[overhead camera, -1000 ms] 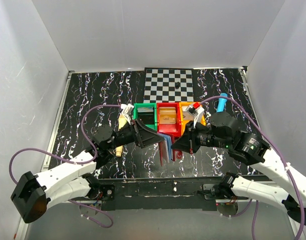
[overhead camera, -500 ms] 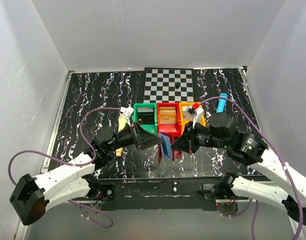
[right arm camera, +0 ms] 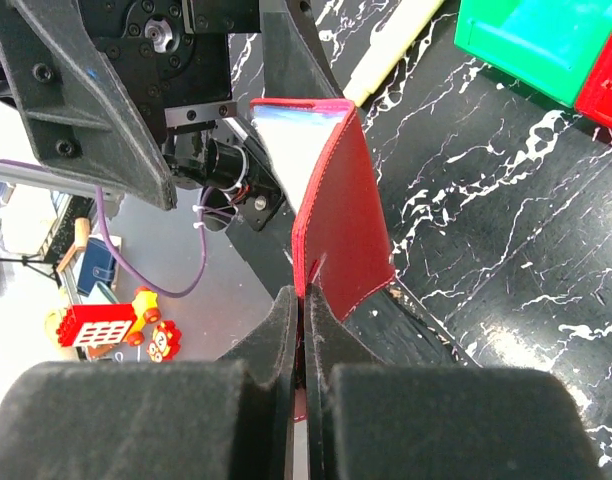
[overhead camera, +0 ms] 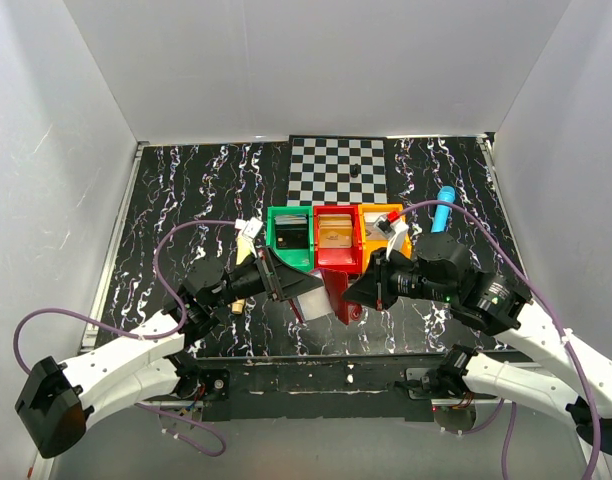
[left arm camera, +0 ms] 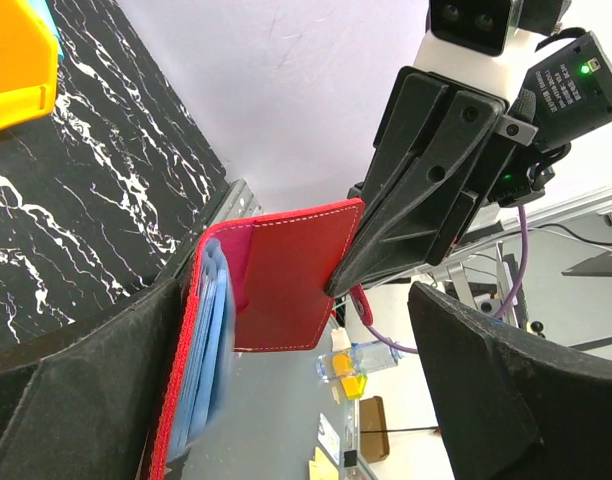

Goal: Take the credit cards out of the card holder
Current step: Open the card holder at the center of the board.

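Red card holder (left arm camera: 286, 275) pinched in right gripper (right arm camera: 302, 298), shut tight. Left gripper (overhead camera: 289, 279) wide open, empty, holder's blue side just in front.

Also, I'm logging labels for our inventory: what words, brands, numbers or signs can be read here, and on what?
None can be read.
White print on the black box with a green light by the right gripper: too blurred to read.
Dark red card holder held by that gripper: no marking shows.

left pincer (overhead camera: 301, 285) spread wide, right pincer (overhead camera: 349, 291) clamped tight, both arms angled inward
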Motion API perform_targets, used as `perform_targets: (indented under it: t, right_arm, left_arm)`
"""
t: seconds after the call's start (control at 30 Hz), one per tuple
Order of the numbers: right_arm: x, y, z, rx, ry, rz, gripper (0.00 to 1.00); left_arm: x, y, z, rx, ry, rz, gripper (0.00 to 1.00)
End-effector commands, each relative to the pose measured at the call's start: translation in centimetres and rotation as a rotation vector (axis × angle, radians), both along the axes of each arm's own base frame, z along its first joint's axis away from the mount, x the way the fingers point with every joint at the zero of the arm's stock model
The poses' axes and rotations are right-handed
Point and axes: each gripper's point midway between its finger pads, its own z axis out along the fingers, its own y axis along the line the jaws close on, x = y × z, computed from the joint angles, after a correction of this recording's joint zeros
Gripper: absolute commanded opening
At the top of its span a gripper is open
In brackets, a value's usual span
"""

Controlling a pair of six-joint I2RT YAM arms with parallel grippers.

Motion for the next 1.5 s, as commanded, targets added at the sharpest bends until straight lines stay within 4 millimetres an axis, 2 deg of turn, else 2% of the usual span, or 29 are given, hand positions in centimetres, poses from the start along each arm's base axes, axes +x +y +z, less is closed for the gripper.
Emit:
perform_targets:
  t: [0.0,0.37,0.63,0.8,0.97,1.13,1.23,1.47]
  right_arm:
    - [0.6,0.8,2.3,0.103,-0.037,-0.012,0.01]
    - [1.3,0.3,2.1,0.145,-0.012,-0.052,0.01]
    - [1.5,-0.1,1.8,0.191,0.019,-0.059,0.01]
    - [1.4,0.0,1.7,0.210,0.037,-0.056,0.01]
    - [1.2,0.1,2.0,0.235,0.039,-0.049,0.01]
    - [1.1,0.1,2.2,0.248,0.038,-0.039,0.01]
    - [0.9,0.2,2.6,0.263,0.032,-0.027,0.01]
    - [0.8,0.1,2.3,0.274,0.035,-0.020,0.01]
  left_arm:
    - [-1.0,-0.4,0.3,0.003,-0.025,-0.037,0.96]
    - [-2.4,-0.4,0.0,0.032,-0.052,-0.066,0.80]
    - [-3.1,0.7,0.1,0.008,-0.065,-0.046,0.78]
    - [-3.1,0.7,-0.5,0.018,-0.059,-0.049,0.77]
    - [-3.3,0.5,-0.7,0.011,-0.059,-0.068,0.67]
    - [-3.3,0.5,-0.9,0.023,-0.064,-0.069,0.64]
    - [-3.3,0.6,-0.9,0.016,-0.075,-0.065,0.54]
    - [-3.5,1.1,-0.1,-0.001,-0.095,-0.051,0.42]
